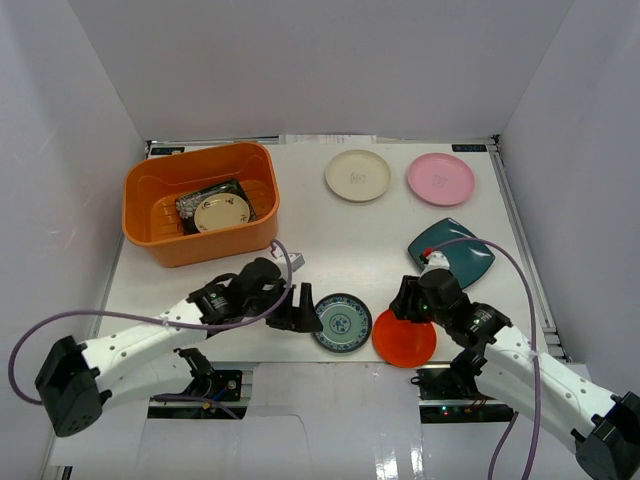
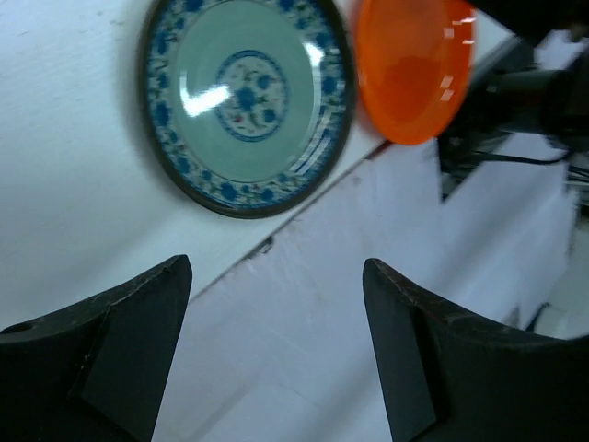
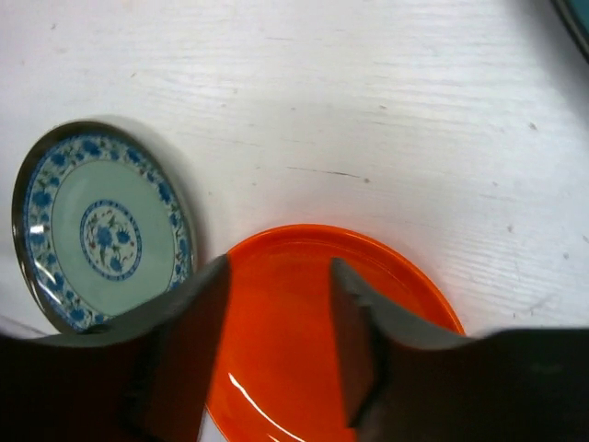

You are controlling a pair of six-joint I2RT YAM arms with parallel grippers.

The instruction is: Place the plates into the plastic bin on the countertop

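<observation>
Top view first: the plastic bin [image 1: 160, 245] sits at 10 o'clock on the countertop [image 1: 330, 255], with the beige plate [image 1: 222, 212] and black floral plate [image 1: 192, 204] already inside. The cream plate [image 1: 357, 175] and pink plate [image 1: 441, 179] are out at 12 to 1, and the teal plate [image 1: 455, 250] is at 3. The blue-patterned plate [image 1: 342, 323] and red-orange plate [image 1: 405, 342] lie just beside each other at 6, right by the near edge. The left gripper [image 1: 305, 310] and right gripper [image 1: 410, 303] each hang by one of them. With the arms that close, I could see them bumping.

Left wrist view: the left gripper [image 2: 276, 341] is spread wide with nothing between its fingers. The blue-patterned plate [image 2: 247, 101] is ahead at 11. The red-orange plate [image 2: 414, 69] at 1 looks to poke past the table edge, so a shove could tip it off.

Right wrist view: the right gripper [image 3: 278, 272] is half spread over the red-orange plate [image 3: 405, 304], not pinching anything I can see. The plate lies flat, so closing might skate it into the blue-patterned plate [image 3: 101, 235] at 9 instead of catching the lip.
</observation>
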